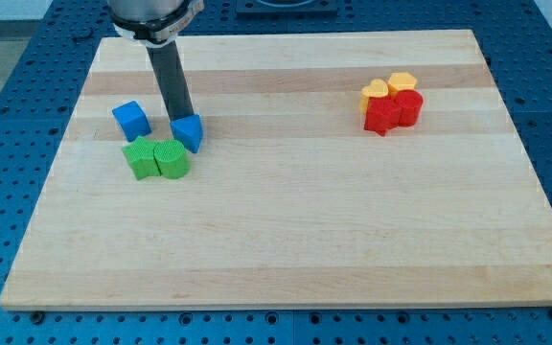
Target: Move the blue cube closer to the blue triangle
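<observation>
The blue cube (130, 120) sits on the wooden board at the view's left. The blue triangle (189, 132) lies a little to its right, with a gap between them. My dark rod comes down from the view's top, and my tip (178, 119) touches the top left edge of the blue triangle, to the right of the blue cube.
Two green blocks (156, 158) sit side by side below the gap between the blue cube and the blue triangle, and only the round one is right by the triangle. At the view's right, two yellow blocks (390, 88) and two red blocks (393, 111) form a tight cluster. The board's edge (286, 307) runs along the view's bottom.
</observation>
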Controlling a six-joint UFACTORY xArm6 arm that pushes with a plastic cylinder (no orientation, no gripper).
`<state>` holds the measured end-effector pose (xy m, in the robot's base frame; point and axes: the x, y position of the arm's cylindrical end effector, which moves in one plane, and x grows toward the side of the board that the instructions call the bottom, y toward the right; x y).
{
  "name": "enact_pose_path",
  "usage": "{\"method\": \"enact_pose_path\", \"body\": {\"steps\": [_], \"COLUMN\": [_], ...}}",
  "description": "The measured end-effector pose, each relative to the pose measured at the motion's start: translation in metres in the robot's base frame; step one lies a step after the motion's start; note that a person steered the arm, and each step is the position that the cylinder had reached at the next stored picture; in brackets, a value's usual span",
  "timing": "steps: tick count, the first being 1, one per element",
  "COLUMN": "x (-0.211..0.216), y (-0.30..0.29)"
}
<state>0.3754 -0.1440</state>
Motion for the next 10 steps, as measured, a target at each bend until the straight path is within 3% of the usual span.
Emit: {"method": "enact_pose_path", "body": {"steps": [3,6,7,8,9,10], "x": [0.001,-0.071,-0.067,-0.034,0.009,0.019], "y": [-0.015,-0.055,-0.106,-0.126,-0.11,-0.085]}}
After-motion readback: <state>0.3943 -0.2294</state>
